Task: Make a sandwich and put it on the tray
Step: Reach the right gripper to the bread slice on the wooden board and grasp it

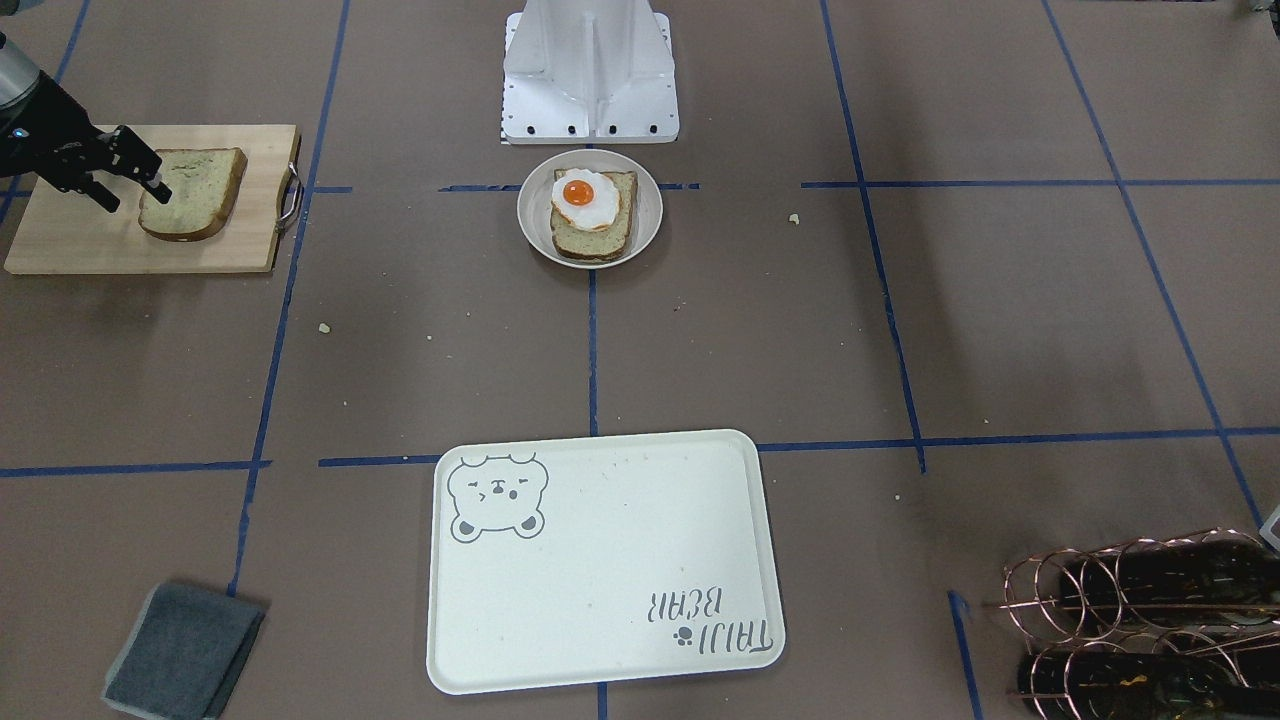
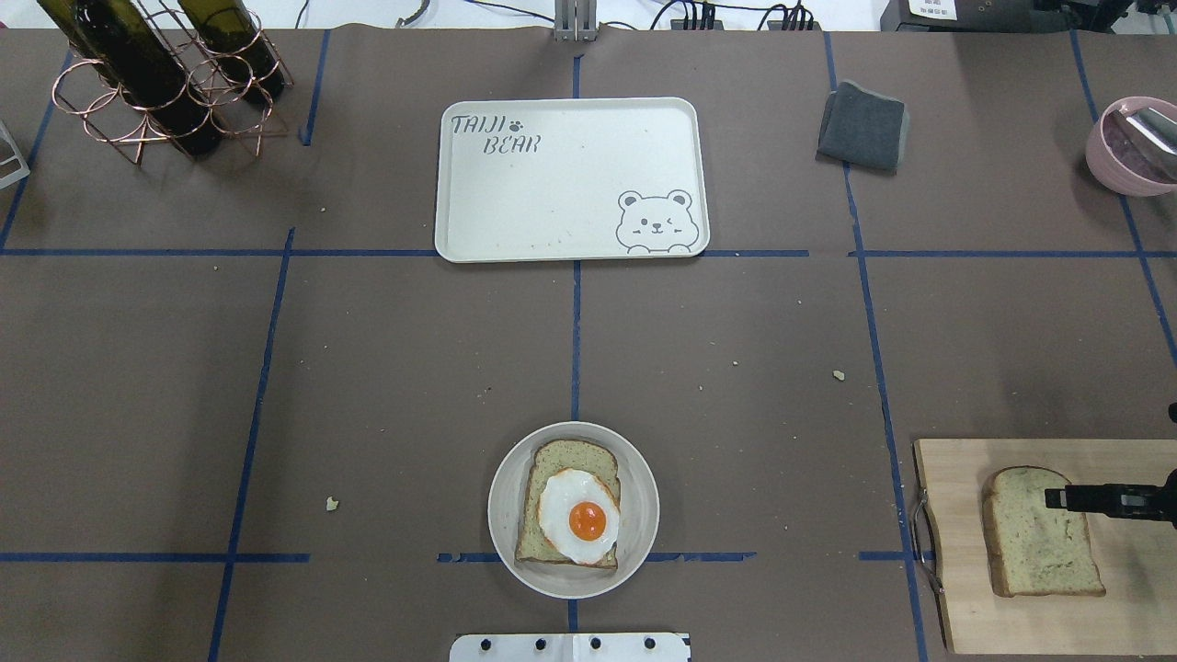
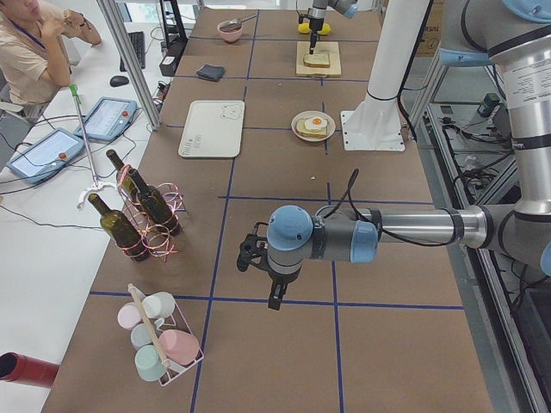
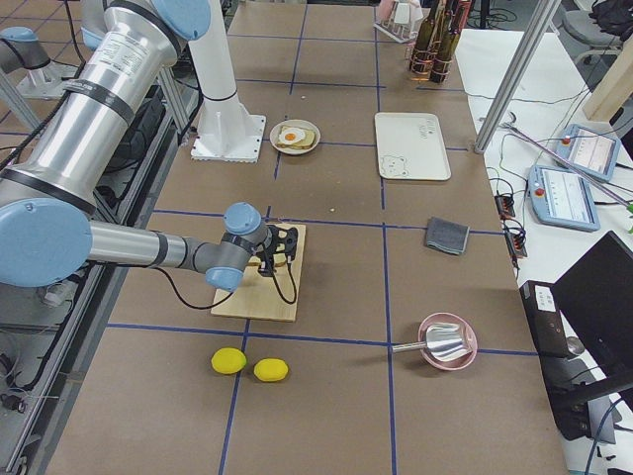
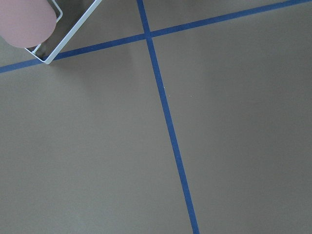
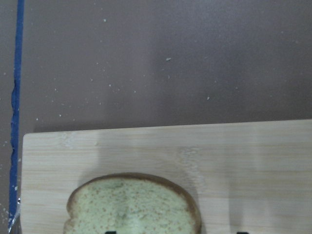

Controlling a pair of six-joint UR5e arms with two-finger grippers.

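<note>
One bread slice lies on the wooden cutting board. My right gripper is open just above its edge. In the right wrist view one fingertip is over the slice and the other is off it over the board. The second slice, with the fried egg on top, sits on a small round plate. The cream tray holds nothing. My left gripper hangs over bare table far from these; it is open.
A grey cloth lies beside the tray. A copper rack of wine bottles stands at the far left, a pink bowl at the far right. Two lemons lie past the board. A cup rack is near my left arm.
</note>
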